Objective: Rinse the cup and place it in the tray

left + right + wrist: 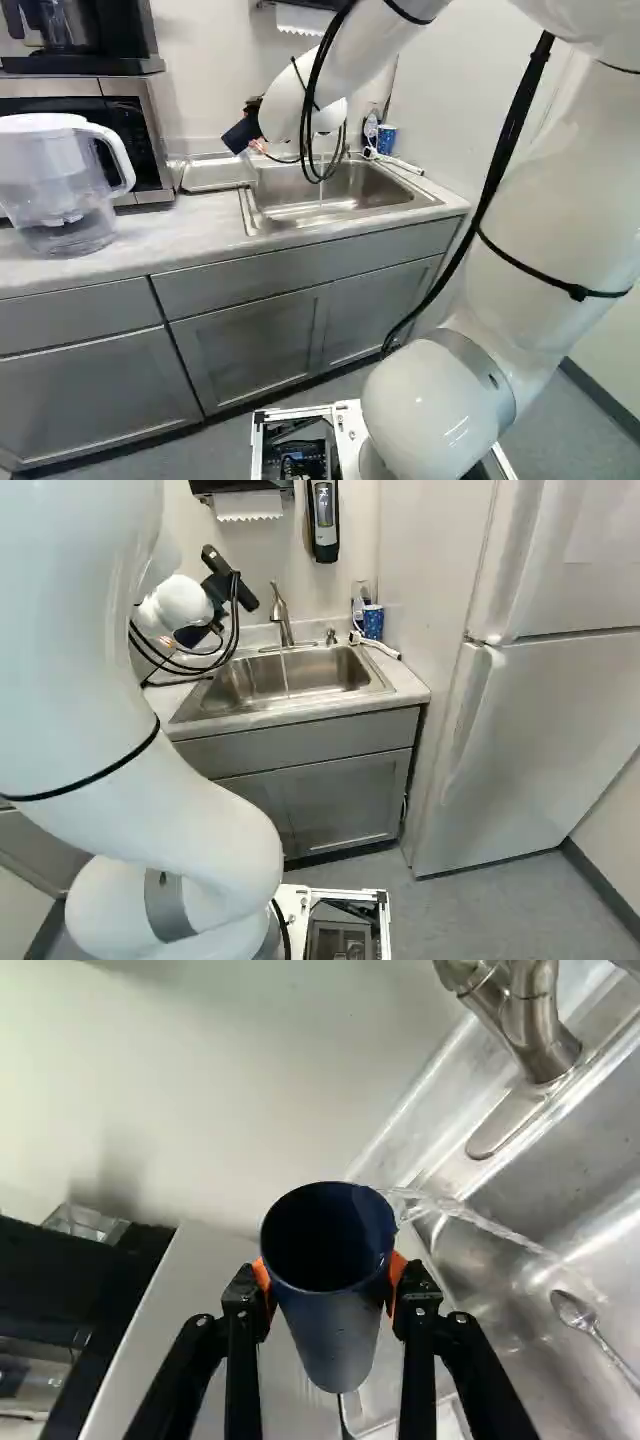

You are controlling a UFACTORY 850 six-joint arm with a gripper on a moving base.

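In the left base view my gripper [254, 106] is partly hidden by the arm, left of the faucet, holding the dark blue cup [240, 134] tilted above the tray [218, 174] beside the sink [376, 190]. Seen from the wrist, the gripper [330, 1276] is shut on the cup [335, 1332], orange pads on both sides and the dark mouth facing the camera. A stream of water [490, 1224] shows between the cup's rim and the basin; whether it leaves the cup, I cannot tell. In the right base view water falls below the faucet [282, 616].
A spoon [576, 1310] lies in the basin. A water pitcher [62, 190] stands on the counter, with a microwave [150, 150] behind it. A blue patterned cup [373, 621] stands behind the sink's far corner. The fridge [540, 730] is to the right.
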